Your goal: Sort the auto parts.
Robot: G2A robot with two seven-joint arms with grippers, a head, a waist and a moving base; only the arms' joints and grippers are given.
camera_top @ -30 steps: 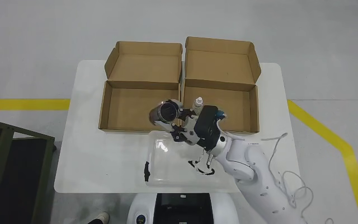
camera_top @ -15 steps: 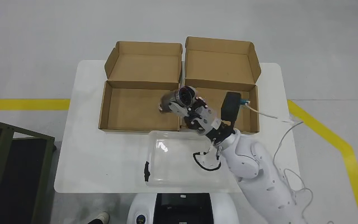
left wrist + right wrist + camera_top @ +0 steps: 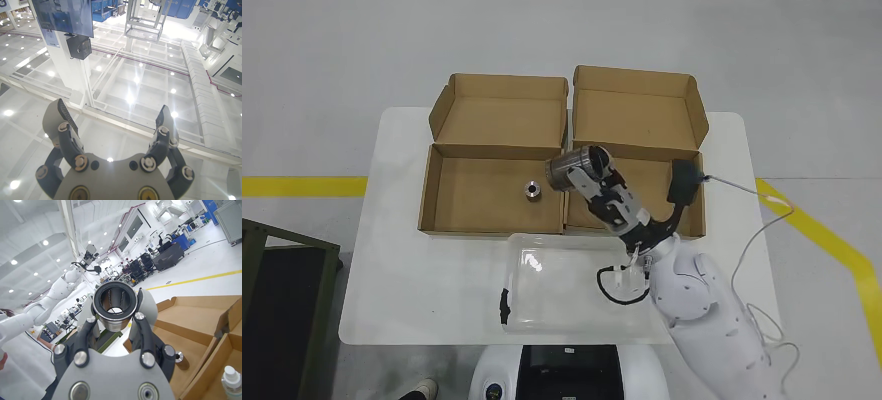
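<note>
The bearing (image 3: 575, 166) hangs in the air above the place where the two cardboard boxes meet, clamped between the two fingers of the right gripper (image 3: 115, 313). The fingers press on its round sides, probably because the curved steel gives a firmer hold there than the thin end rims would. It is a short, thick steel tube with a polished skin, a dark ring at the mouth and rows of tiny balls running down the bore. It looks hard and slippery.

The left box (image 3: 472, 200) already holds a small metal cylinder (image 3: 531, 189), shiny and stubby, standing on the bare brown floor. The right box (image 3: 654, 172) holds a small plastic bottle (image 3: 229, 376) with a white cap. Going by that split, the bearing most likely belongs with the metal piece on the left. I take the carry to be near its end, with the lowering and letting go not yet done. Both boxes are plain corrugated card with low walls and their lids folded back flat, so a part can go in from above.

Nearer the robot, a clear plastic tray (image 3: 542, 290) rests on the white table (image 3: 402, 260), thin-walled and glossy. A black, rubbery-looking piece (image 3: 504, 305) sits at its edge.

The left gripper (image 3: 112, 106) points up toward the ceiling, its ridged fingers spread wide with nothing between them. It seems parked out of the way.
</note>
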